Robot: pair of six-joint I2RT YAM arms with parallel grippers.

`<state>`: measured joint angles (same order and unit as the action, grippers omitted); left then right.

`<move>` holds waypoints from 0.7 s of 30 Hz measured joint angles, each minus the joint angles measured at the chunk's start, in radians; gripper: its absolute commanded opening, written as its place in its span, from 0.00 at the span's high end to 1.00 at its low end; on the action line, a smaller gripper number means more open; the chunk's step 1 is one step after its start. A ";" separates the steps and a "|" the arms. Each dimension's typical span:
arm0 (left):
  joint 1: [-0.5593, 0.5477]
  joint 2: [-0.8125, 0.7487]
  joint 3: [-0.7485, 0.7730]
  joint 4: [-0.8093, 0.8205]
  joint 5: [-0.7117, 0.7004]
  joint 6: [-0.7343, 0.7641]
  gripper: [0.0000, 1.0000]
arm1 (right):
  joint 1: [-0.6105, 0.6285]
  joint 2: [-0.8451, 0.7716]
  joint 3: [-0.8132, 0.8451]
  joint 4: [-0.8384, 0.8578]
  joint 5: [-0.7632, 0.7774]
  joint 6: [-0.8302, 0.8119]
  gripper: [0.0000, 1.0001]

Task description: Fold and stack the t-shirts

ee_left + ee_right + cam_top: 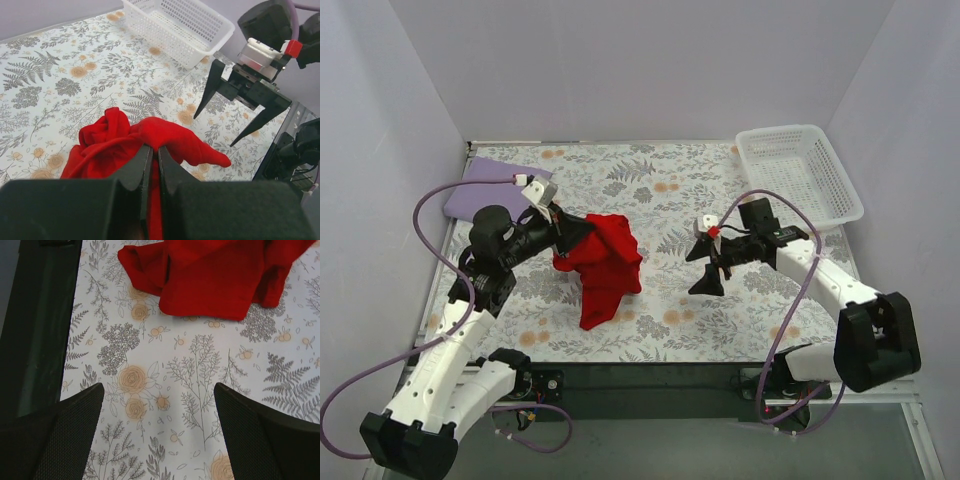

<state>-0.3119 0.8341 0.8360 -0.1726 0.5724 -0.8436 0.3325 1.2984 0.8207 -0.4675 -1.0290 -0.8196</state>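
Observation:
The bright red t-shirt point(607, 268) hangs crumpled over the floral cloth near the middle, its upper edge lifted. My left gripper point(588, 230) is shut on that edge; in the left wrist view red cloth point(115, 142) is pinched between the closed fingers point(142, 165). The pale lilac t-shirt point(488, 182) lies folded at the back left corner. My right gripper point(692, 274) hovers open to the right of the red shirt, apart from it. Only floral cloth lies between its fingers point(75, 420), and the red shirt point(210, 275) is ahead of them.
A white plastic lattice basket point(805, 172) stands at the back right with nothing seen inside; its rim point(200, 50) also shows in the left wrist view. The table's dark near edge point(40, 330) runs beside the right gripper. Pale walls enclose the table.

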 measured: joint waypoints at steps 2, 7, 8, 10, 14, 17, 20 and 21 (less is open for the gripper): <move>0.000 -0.012 0.000 -0.010 -0.003 0.000 1.00 | 0.054 0.058 0.069 -0.040 0.023 -0.033 0.05; 0.000 -0.050 0.005 -0.034 -0.016 -0.001 1.00 | 0.171 0.162 0.142 -0.084 0.073 -0.078 0.07; 0.000 -0.060 0.005 -0.038 -0.017 -0.001 1.00 | 0.191 0.178 0.144 -0.091 0.083 -0.082 0.07; 0.000 -0.079 0.005 -0.042 -0.019 -0.002 1.00 | 0.225 0.202 0.145 -0.107 0.097 -0.090 0.08; 0.000 -0.103 0.005 -0.045 -0.024 -0.003 1.00 | 0.250 0.232 0.153 -0.124 0.121 -0.098 0.08; 0.000 -0.111 0.005 -0.046 -0.027 -0.009 1.00 | 0.260 0.259 0.177 -0.130 0.137 -0.097 0.10; 0.000 -0.114 0.005 -0.046 -0.033 -0.016 1.00 | 0.275 0.289 0.207 -0.133 0.146 -0.095 0.10; 0.000 -0.115 0.005 -0.048 -0.035 -0.017 1.00 | 0.281 0.300 0.219 -0.134 0.149 -0.093 0.10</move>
<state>-0.3119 0.7193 0.8413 -0.2203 0.5377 -0.8608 0.6132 1.5986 1.0397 -0.6018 -0.8799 -0.9131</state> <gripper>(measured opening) 0.029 0.903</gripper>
